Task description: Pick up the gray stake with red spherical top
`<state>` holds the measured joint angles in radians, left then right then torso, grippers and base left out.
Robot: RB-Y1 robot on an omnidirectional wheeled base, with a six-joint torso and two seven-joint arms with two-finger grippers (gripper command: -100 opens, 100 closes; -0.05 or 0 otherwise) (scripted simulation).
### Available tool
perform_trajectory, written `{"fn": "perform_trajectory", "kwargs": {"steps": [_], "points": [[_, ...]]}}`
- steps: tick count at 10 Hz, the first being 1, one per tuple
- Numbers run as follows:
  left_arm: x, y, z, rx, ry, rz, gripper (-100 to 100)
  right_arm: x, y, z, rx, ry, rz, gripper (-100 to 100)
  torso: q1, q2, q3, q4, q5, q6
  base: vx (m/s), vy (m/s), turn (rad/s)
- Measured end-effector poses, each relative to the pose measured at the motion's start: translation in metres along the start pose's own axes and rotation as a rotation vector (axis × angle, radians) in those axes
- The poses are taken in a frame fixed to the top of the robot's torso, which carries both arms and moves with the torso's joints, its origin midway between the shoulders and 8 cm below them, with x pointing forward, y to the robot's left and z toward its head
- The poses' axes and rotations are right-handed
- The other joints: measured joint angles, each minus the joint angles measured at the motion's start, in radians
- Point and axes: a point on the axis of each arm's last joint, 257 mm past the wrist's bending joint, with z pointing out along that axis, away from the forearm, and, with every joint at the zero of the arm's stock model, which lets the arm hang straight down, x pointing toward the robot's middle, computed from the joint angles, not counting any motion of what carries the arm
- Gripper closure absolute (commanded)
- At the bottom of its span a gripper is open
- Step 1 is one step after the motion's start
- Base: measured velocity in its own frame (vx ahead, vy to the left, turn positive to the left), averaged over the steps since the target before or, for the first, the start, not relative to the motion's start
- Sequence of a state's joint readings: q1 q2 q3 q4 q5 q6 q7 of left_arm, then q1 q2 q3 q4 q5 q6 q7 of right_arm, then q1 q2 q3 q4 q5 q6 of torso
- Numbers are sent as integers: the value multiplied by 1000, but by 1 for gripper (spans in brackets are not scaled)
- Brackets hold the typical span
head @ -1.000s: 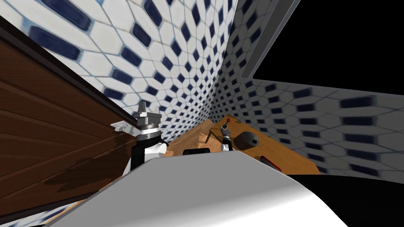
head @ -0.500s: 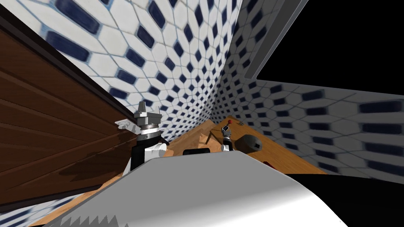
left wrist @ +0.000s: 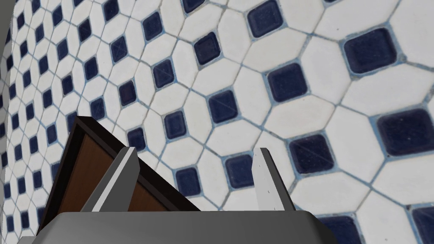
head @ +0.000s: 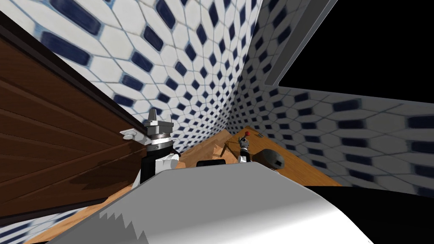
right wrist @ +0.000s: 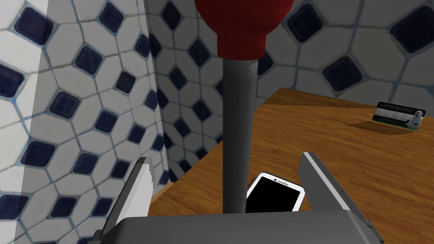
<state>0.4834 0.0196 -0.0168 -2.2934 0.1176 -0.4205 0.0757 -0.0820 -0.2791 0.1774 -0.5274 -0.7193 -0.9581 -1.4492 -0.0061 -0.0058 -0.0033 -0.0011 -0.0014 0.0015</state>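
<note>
Left arm [head: 157,157] raised, jaws apart; right arm [head: 242,155] forward, jaws apart.

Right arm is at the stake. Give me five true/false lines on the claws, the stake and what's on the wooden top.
1. The stake rises upright between the fingers of the right claw. True.
2. Those fingers press the stake's sides. False: there is a gap on each side of it, and the claw is open.
3. A phone with a black screen lies flat on the wooden top just beyond the right claw. True.
4. The stake's ball end is blue. False: it is red, on a grey shaft.
5. The left claw grips a tool. False: it is open and empty, facing a tiled wall.
</note>
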Motion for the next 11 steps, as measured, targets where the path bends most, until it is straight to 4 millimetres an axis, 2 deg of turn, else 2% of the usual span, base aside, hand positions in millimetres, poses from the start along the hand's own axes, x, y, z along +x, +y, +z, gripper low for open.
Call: {"fn": "perform_trajectory", "kwargs": {"steps": [1,6,11], "points": [[0,0,0,0,0,0,0,0,0,0,0,0,0,-100,3,2,1,1,1,0,9,-84,52],[0,0,0,0,0,0,0,-9,-37,-32,2,-2,1,-100,-2,2,1,1,0,0,33,-101,42],[0,0,0,0,0,0,0,-7,-70,-59,-8,8,-1,-100,-1,3,2,1,0,0,18,-105,45]]}}
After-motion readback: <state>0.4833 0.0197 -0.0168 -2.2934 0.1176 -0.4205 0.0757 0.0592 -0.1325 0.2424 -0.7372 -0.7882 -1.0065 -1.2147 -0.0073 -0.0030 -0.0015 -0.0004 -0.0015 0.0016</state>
